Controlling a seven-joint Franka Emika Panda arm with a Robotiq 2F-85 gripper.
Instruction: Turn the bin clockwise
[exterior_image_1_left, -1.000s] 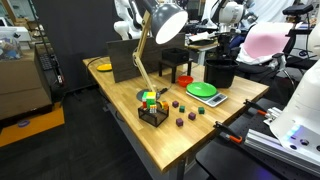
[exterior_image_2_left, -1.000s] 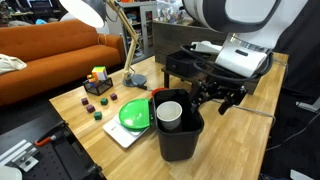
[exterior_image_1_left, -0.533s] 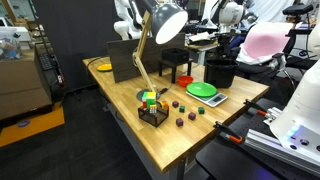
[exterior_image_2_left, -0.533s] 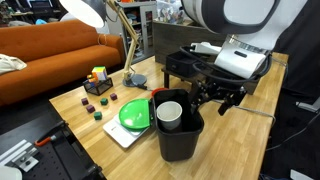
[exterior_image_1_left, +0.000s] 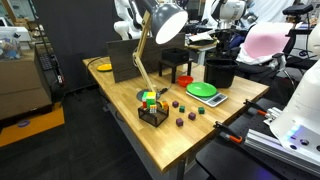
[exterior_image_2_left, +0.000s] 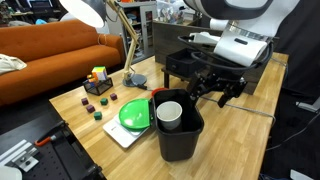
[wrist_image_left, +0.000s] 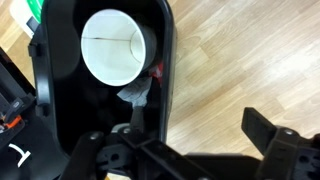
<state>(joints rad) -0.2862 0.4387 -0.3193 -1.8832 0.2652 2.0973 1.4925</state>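
Bright, even indoor light in both exterior views, detail soft. In the wrist view the pincer (wrist_image_left: 195, 155) is dark and blurred up close; beyond it the table (wrist_image_left: 250, 50) is brightly lit, the bin (wrist_image_left: 60, 115) deeply shadowed inside

No lettering, label, brand, number or sign is legible on anything in these three views.
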